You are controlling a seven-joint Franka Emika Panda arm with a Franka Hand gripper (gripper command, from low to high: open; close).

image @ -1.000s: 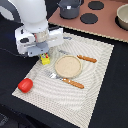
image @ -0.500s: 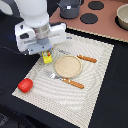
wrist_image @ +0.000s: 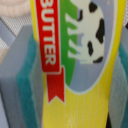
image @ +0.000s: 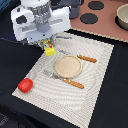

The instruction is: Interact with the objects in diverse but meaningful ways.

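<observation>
My gripper (image: 48, 46) is shut on a yellow butter block (image: 49, 49) with red marks, held well above the far left part of the striped placemat (image: 95, 95). The wrist view is filled by the butter block (wrist_image: 75, 65), with a red BUTTER banner and a cow picture, between my grey fingers (wrist_image: 20, 75). A round red tomato (image: 25, 85) lies on the placemat at the exterior view's left. A tan plate (image: 67, 66) sits mid-mat with a brown-handled utensil (image: 73, 83) in front and another (image: 86, 58) behind it.
A brown board (image: 107, 22) with dark round burners (image: 89, 18) lies at the back right, with a pale pot (image: 122, 16) at the exterior view's right edge. A dark pot (image: 75, 6) stands behind my arm.
The arm with the butter block has risen. Nothing else has moved.
</observation>
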